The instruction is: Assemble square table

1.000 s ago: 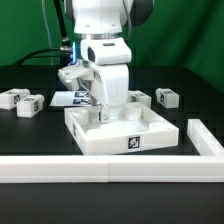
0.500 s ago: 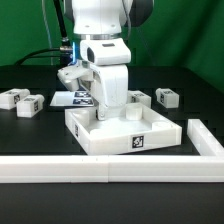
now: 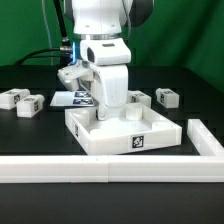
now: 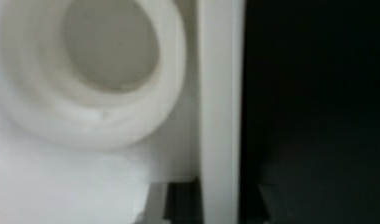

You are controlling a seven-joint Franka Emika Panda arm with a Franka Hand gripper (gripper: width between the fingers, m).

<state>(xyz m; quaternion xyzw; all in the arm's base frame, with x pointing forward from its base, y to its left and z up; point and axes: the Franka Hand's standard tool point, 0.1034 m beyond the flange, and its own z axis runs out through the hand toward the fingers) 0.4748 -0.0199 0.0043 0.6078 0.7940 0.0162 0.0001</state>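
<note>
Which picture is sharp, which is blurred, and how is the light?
Exterior view: sharp and evenly lit, the white table top bright against the black table, only soft shadows. Wrist view: heavily blurred, too close to focus; a round white socket and a straight rim show with soft edges, the rest dark.

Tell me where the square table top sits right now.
In the exterior view the square table top lies at centre, just behind the long white fence, with the marker board behind it toward that view's left.
</note>
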